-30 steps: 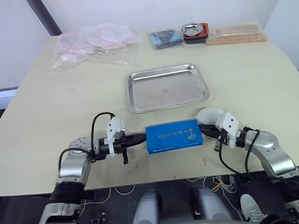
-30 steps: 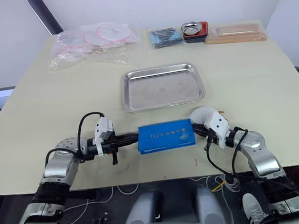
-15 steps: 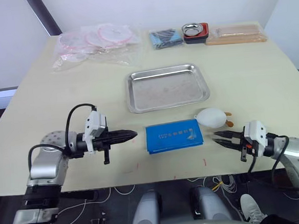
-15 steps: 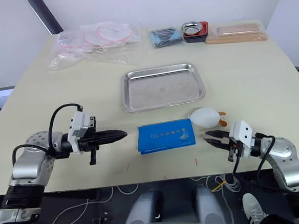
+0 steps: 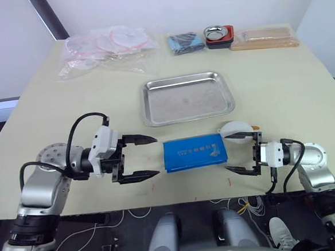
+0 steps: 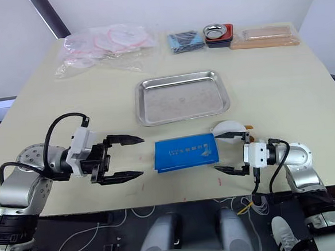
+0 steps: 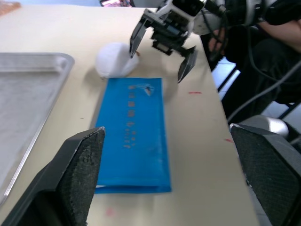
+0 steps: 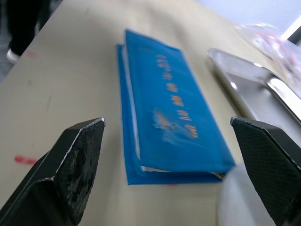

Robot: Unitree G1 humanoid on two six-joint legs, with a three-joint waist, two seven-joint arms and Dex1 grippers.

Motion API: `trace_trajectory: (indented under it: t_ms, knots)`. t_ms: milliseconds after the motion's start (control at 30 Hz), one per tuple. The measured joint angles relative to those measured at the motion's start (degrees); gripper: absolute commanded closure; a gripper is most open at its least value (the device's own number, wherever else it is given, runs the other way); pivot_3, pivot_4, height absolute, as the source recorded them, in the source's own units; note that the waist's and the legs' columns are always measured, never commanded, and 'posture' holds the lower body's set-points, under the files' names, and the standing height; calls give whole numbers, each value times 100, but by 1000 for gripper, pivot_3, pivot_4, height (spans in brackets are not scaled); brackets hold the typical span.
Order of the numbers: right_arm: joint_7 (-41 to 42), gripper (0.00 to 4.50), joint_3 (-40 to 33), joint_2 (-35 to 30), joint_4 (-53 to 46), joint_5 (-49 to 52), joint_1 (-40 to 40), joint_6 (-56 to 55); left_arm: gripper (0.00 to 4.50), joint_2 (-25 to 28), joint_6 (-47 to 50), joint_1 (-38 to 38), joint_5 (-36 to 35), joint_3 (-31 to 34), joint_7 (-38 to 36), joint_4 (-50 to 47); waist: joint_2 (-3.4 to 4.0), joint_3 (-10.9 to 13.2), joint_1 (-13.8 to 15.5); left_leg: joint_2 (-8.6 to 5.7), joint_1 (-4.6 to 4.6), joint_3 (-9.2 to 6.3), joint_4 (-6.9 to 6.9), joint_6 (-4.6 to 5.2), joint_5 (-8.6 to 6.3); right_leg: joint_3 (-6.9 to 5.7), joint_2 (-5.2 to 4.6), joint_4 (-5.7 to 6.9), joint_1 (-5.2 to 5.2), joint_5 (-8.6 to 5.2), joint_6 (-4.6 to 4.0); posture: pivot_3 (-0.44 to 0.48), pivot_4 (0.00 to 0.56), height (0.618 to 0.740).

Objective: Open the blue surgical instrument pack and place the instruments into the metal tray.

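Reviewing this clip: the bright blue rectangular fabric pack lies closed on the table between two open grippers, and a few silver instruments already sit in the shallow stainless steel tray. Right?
Not quite. The shallow stainless steel tray holds nothing, as the left eye view shows. The rest stands: the bright blue rectangular fabric pack lies closed on the table between the open left gripper and the open right gripper.
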Motion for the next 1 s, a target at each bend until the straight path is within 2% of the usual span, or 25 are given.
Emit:
trace_trajectory:
  t_ms: [167, 333, 367, 500, 633, 667, 900, 1000]
  knots:
    - [-194, 0, 329, 93, 800, -596, -545, -847, 120, 170, 78, 249, -109, 45, -37, -295, 2, 2, -10, 2, 4, 0, 0, 0, 0, 1, 2, 2, 0, 0, -1, 0, 150, 740]
    - [-349, 0, 430, 124, 1305, -637, -837, -1216, 120, 203, 111, 465, -188, 180, -28, -474, 0, 0, 6, 5, 5, 1, 0, 0, 0, 2, 0, 2, 1, 0, -3, 0, 150, 740]
    - [-349, 565, 468, 127, 1393, -615, -873, -1292, 0, 201, 84, 488, -186, 211, -16, -489, 0, 0, 4, 5, 5, 2, 0, 0, 0, 3, 0, 2, 2, 1, -3, 0, 150, 740]
    - [-333, 2248, 614, 181, 1664, -611, -996, -1433, 0, 132, -62, 496, -154, 220, 59, -491, 0, 0, -4, 5, 7, 3, 0, 0, 0, 4, 0, 2, 2, 1, -5, 0, 150, 740]
    - [-338, 4142, 739, 231, 1802, -607, -1093, -1467, 0, 124, -139, 523, -129, 225, 108, -492, 0, 1, -7, 5, 7, 2, 0, 0, 0, 4, 1, 2, 1, 2, -6, 0, 150, 740]
    - [-313, 4410, 764, 235, 1817, -585, -1111, -1486, 0, 122, -154, 525, -129, 226, 121, -492, 0, 1, -7, 5, 7, 2, -1, 0, 0, 4, 1, 2, 1, 2, -6, 0, 150, 740]
    - [-93, 4410, 858, 241, 1780, -235, -1138, -1517, 0, 62, -215, 517, -167, 277, 158, -449, 1, 1, -6, 9, 7, 3, -1, 0, 0, 4, 0, 3, 1, 3, -7, 0, 150, 740]
    - [46, 4410, 857, 195, 1113, 231, -1007, -1040, 0, 52, -247, 467, -182, 295, 149, -373, 3, 2, -2, 11, 6, 0, -1, 0, 0, 3, 0, 5, 1, 3, -7, 0, 150, 740]
